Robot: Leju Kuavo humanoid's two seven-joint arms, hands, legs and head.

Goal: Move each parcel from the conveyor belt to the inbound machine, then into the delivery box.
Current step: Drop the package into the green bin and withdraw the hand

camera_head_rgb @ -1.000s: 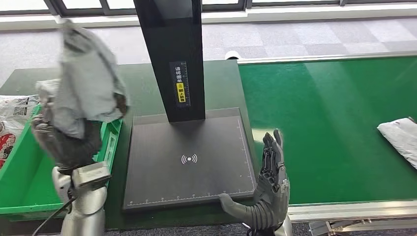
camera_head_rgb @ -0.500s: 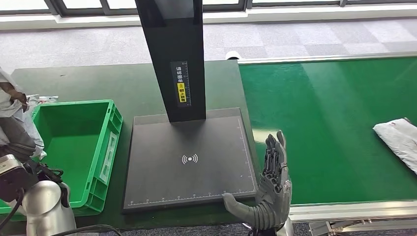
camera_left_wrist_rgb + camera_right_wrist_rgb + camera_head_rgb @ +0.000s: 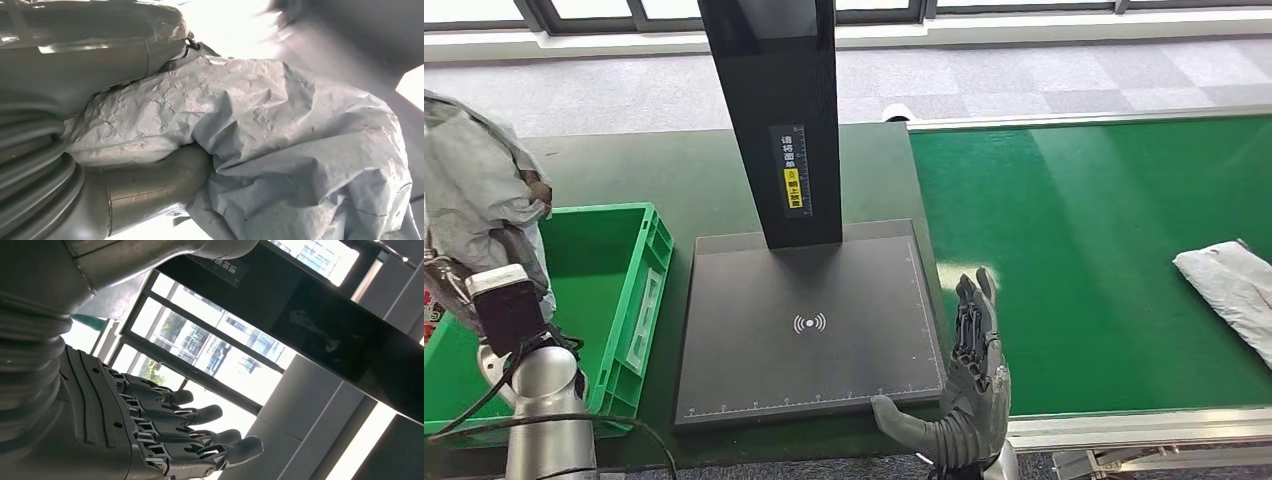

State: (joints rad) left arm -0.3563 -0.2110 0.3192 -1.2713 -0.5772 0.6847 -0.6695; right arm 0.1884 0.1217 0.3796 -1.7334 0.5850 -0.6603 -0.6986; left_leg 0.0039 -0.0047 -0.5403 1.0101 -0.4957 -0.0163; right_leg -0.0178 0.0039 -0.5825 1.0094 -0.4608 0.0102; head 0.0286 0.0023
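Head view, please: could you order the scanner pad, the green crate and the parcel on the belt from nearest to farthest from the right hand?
1. Scanner pad: just left of the right hand, thumb at its front corner.
2. Parcel on the belt: far right, at the picture edge.
3. Green crate: far left, beyond the pad.

I saw the scanner's black post [image 3: 774,110] rising from the back of its pad [image 3: 809,325], blocking passage there. The green box [image 3: 639,290] sat just left, its raised wall beside the pad. My left hand [image 3: 469,270] held the grey parcel [image 3: 474,190] above the box's left side.
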